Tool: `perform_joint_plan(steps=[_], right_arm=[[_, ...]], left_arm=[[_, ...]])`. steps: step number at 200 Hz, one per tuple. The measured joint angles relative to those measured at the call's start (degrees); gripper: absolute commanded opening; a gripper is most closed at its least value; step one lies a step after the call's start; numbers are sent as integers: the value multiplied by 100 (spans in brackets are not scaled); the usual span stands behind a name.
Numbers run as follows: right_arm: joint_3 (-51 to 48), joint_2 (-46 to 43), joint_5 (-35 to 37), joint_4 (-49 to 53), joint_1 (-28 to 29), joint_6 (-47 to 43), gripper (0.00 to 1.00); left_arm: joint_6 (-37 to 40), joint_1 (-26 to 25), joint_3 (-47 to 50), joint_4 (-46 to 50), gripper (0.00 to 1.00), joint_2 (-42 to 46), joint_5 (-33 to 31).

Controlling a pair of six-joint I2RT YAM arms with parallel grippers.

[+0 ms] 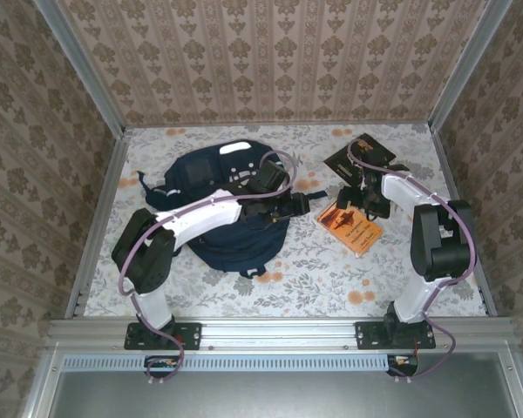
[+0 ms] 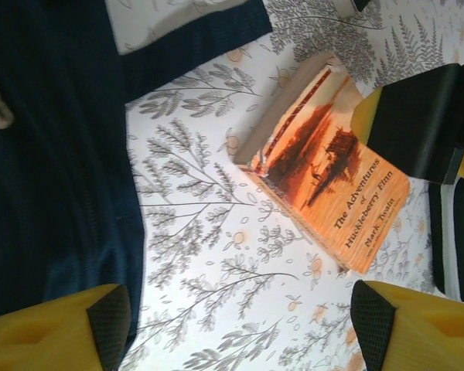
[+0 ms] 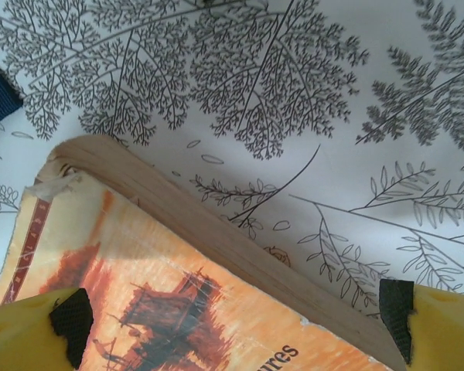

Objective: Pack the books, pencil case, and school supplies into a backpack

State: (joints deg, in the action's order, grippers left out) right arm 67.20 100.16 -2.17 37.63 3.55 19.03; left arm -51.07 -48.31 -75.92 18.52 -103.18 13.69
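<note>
Orange Huckleberry Finn paperback (image 1: 350, 228), flat on the table (image 1: 314, 270) just right of the backpack (image 1: 200, 170), judged light, thin and bendy, best pinched across its page edge, over which the right gripper (image 3: 232, 313) stands spread and empty; left gripper (image 2: 240, 321) likewise parted, holding nothing.

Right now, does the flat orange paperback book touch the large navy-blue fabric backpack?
Apart. The left wrist view shows a strip of bare patterned tablecloth between the orange paperback and the backpack.

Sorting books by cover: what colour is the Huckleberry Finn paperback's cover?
The paperback is orange with dark print, clearest in the left wrist view.
</note>
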Motion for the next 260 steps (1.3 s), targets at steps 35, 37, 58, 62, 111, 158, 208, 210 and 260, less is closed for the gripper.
perform_joint_plan(steps=[35, 37, 58, 62, 111, 158, 208, 210, 260], right_arm=[[-240, -15, -317, -31, -42, 22, 100], [-262, -15, -328, -37, -42, 20, 100], [-669, -164, -605, -118, -42, 87, 96], [-754, -232, -673, -118, -39, 94, 95], [-1493, -1200, -1510, -293, 129, 431, 74], [-1696, -1200, -1777, -407, 164, 490, 57], [-1694, -1182, -1488, -402, 164, 490, 50], [-1694, -1176, -1475, -400, 164, 479, 50], [-1762, -960, -1436, -485, 164, 511, 46]], left_arm=[[-87, -122, -122, -66, 76, -326, 144], [-90, -127, -129, -66, 76, -341, 149], [-155, -203, -201, -96, 75, -490, 256], [-177, -221, -214, -105, 74, -520, 286], [-358, -337, -328, -289, 62, -844, 520], [-455, -402, -391, -315, 54, -1174, 654], [-492, -487, -664, -227, 52, -1488, 673], [-498, -492, -675, -227, 51, -1499, 675], [-640, -525, -710, -225, 54, -1735, 734]])
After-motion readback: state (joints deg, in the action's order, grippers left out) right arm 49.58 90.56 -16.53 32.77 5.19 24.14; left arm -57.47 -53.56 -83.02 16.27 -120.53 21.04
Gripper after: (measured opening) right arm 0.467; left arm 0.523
